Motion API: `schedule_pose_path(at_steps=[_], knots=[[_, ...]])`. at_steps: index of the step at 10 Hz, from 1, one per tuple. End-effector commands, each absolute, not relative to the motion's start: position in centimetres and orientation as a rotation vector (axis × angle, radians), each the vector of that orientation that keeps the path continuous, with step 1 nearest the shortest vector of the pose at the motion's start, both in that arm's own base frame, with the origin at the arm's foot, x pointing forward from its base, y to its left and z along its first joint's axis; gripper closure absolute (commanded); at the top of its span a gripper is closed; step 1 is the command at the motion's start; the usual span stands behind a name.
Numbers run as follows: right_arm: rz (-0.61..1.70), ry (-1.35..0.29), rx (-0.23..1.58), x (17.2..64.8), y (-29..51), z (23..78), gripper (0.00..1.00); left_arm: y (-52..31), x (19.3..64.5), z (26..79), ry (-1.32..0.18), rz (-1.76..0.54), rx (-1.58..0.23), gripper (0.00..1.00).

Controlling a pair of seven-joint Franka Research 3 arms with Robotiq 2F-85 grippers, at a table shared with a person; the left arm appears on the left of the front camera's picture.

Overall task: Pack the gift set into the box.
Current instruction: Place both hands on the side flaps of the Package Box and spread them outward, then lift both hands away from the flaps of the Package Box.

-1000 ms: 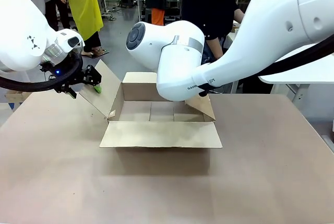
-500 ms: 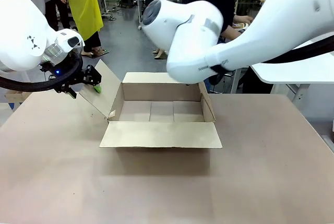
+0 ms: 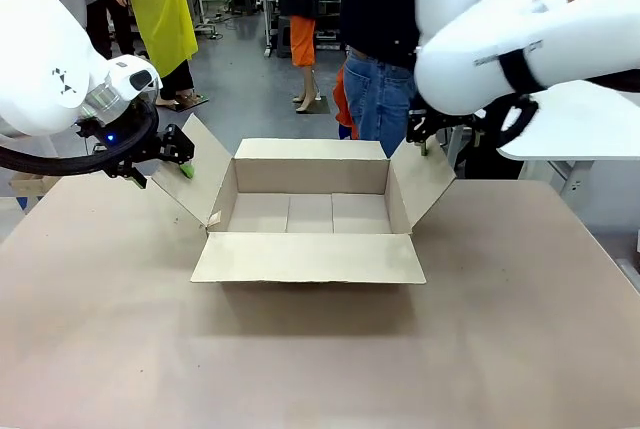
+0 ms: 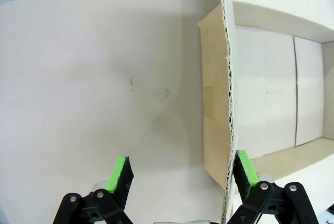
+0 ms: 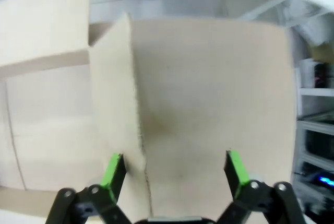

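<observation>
Front view: the box sits open in the middle of the desk, all four flaps folded outward. Its left flap's edge stands between the wide-spread fingers of the left tool. The right tool, likewise spread, straddles the right flap's edge.

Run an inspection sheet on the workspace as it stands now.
Surface: brown table, box at its middle.
Job's things: box open, four flaps spread, nothing inside.
Clutter: nothing seen.
Grippers: left gripper open, left flap edge between its fingers; right gripper open, right flap edge between its fingers.
Cables: black cable loops at the left wrist.
Surroundings: person in jeans at the far side; other people farther off.
</observation>
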State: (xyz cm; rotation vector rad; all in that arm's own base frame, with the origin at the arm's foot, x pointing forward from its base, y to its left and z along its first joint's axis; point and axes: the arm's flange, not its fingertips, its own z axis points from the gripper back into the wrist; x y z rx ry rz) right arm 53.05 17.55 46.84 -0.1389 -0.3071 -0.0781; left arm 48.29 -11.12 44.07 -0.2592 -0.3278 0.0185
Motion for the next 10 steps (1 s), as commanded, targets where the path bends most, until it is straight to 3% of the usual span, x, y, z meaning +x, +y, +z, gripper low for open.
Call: schedule_pose_path(at_steps=[1, 3, 4, 10], knots=[[-0.061, -0.220, 0.171, 52.4, 14.1, 43.0, 0.00, -11.2, 48.3, 44.3, -0.332, 0.030, -0.245, 0.00], [-0.159, -0.241, 0.449, 52.5, 12.1, 39.9, 0.00, -11.2, 48.3, 44.3, -0.332, 0.030, -0.245, 0.00], [-0.123, -0.288, 0.124, 53.4, 13.6, 43.0, 0.00, -11.2, 48.3, 44.3, -0.332, 0.030, -0.245, 0.00], [-0.123, -0.288, 0.124, 53.4, 13.6, 43.0, 0.00, -11.2, 48.3, 44.3, -0.332, 0.030, -0.245, 0.00]])
